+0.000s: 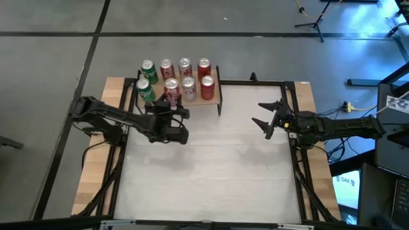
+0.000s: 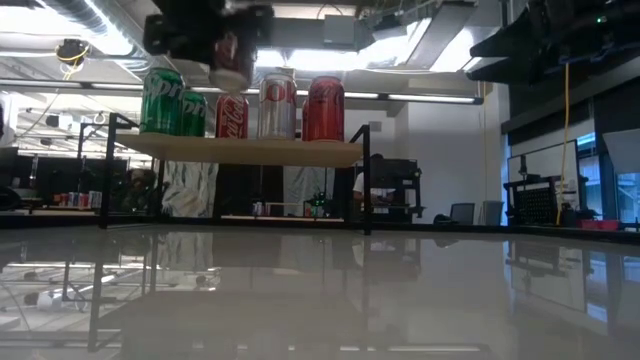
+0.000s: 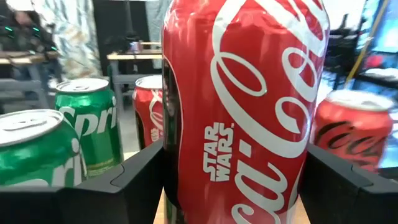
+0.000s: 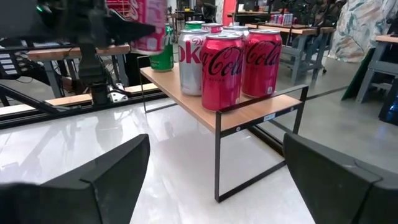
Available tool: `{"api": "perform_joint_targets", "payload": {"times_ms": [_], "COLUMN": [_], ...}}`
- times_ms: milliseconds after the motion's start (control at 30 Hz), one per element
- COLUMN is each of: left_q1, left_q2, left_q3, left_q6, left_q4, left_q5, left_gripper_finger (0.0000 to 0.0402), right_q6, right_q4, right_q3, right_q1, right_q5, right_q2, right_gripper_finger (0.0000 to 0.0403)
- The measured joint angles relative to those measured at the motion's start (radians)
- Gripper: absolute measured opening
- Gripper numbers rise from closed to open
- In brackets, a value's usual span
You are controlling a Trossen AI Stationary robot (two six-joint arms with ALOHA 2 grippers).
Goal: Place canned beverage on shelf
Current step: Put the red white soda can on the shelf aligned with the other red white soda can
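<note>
The shelf (image 1: 214, 99) is a light-wood board on thin black legs at the table's far edge; it also shows in the low view (image 2: 300, 152) and the right wrist view (image 4: 249, 112). Several cans stand upright on it: green (image 1: 148, 67), red (image 1: 204, 66) and silver (image 1: 185, 66). My left gripper (image 1: 171, 103) is shut on a red Coca-Cola can (image 3: 249, 112) over the shelf's near left part. The can also shows in the low view (image 2: 230, 65) and the right wrist view (image 4: 149, 25). My right gripper (image 1: 268, 118) is open and empty over the table's right side. My left gripper pinches the red can's side walls (image 3: 180, 155) between its two fingers (image 3: 134, 180), one on each side. The fingers come level from the table's near side. The can stands upright, its bottom (image 2: 230, 85) lifted clear above the shelf board.
The white tabletop (image 1: 211, 166) lies bare in front of the shelf, with black frame rails and wooden strips (image 1: 96, 166) at its sides. Green cans (image 3: 87, 124) stand close on one side of the held can and a red can (image 3: 354, 130) on the other.
</note>
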Motion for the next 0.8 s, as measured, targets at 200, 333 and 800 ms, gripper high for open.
{"api": "perform_joint_targets", "payload": {"times_ms": [200, 333, 800], "left_q1": [0.065, 0.088, 0.102], "left_q2": [0.066, 0.069, 0.069], "left_q3": [0.000, 0.000, -0.147], "left_q6": [-0.078, -0.248, -0.492], "left_q4": [-0.050, -0.193, -0.210], "left_q5": [0.002, 0.015, 0.040], "left_gripper_finger": [0.0283, 0.0283, 0.0283], "right_q6": [0.000, 0.000, 0.005], "right_q4": [-0.001, -0.001, -0.001], "right_q3": [0.000, 0.000, 0.000], "right_q1": [0.000, 0.000, 0.000], "right_q5": [-0.010, -0.028, -0.036], "right_q2": [0.000, 0.000, 0.000], "right_gripper_finger": [0.0363, 0.0363, 0.0363]}}
